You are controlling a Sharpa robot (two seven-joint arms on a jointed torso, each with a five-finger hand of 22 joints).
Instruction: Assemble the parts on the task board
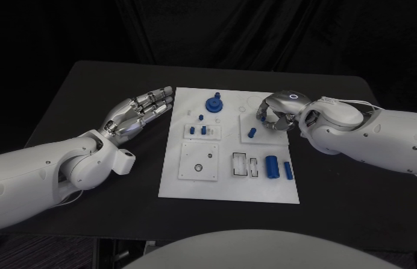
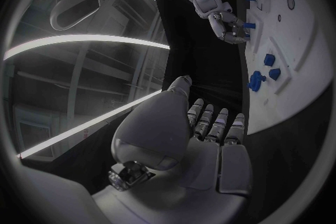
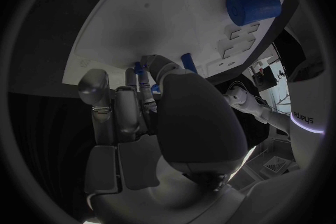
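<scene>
white arms (image 1: 61, 166), silver hand (image 1: 139, 112)

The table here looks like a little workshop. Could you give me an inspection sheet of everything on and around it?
Surface: black table, bare around the board.
Job's things: white task board in the middle; blue round part at its far end, small blue pegs mid-board, blue cylinder and a slimmer blue bar near the right edge.
Clutter: nothing seen.
Robot hands: left robot hand hovers beside the board's left edge, fingers straight, holding nothing; right robot hand is curled over the board's right side, fingertips at a small blue peg; whether it grips it cannot be told.
Cables: thin wires at the right wrist.
Surroundings: black curtain behind.
</scene>
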